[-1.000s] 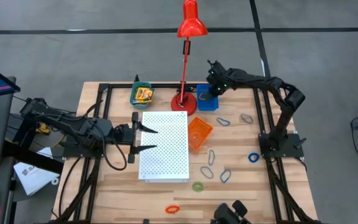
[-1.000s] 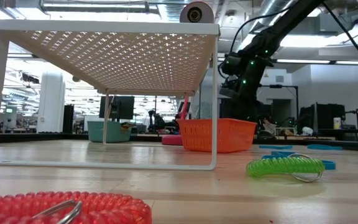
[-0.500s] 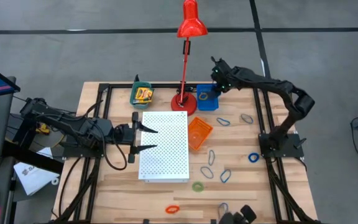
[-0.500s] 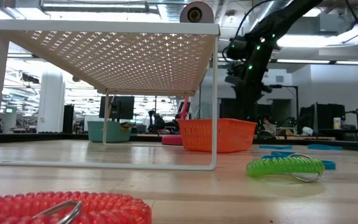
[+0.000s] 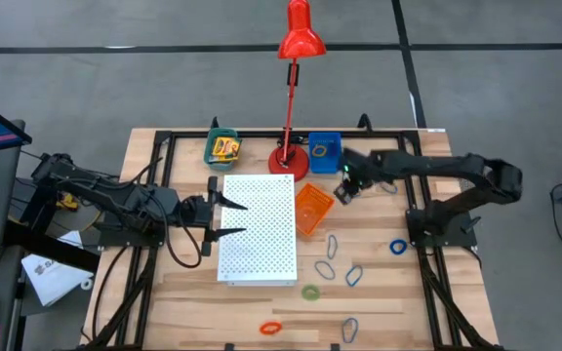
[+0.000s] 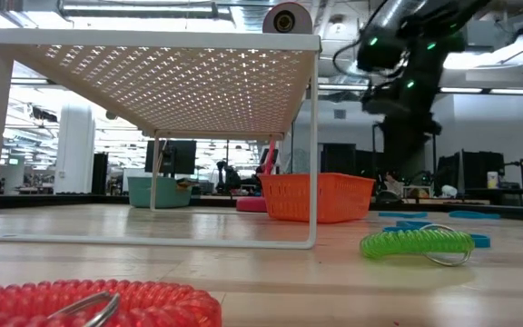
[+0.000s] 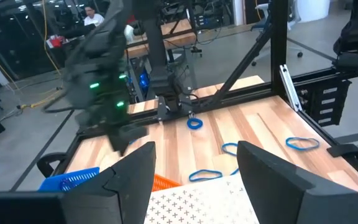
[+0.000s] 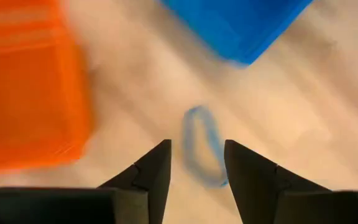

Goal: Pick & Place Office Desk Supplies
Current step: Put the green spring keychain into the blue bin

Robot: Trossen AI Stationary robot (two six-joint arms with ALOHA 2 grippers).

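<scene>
My right gripper (image 5: 344, 185) hangs open above a blue loop (image 8: 202, 146) that lies flat on the wood between the orange bin (image 5: 312, 208) and the blue bin (image 5: 325, 153). Its fingers stand either side of the loop without touching it. A yellow-and-green box (image 5: 224, 147) lies in the green bin (image 5: 222, 146); something small and yellowish shows in the blue bin. More loops lie on the table's right half: grey (image 5: 388, 185), blue (image 5: 398, 247), green (image 5: 310, 291), orange (image 5: 271, 328). My left gripper (image 5: 227, 216) waits open at the white board's left edge.
The white perforated board (image 5: 257, 227) stands as a raised shelf in the middle of the table. The red desk lamp (image 5: 289, 161) stands at the far edge between the green and blue bins. Black frame rails run along the table's sides.
My right gripper has left its place above the blue bin at the far edge and come toward the near edge, over the blue loop. A dark shape at the near edge has gone from view; a blue loop now shows there.
</scene>
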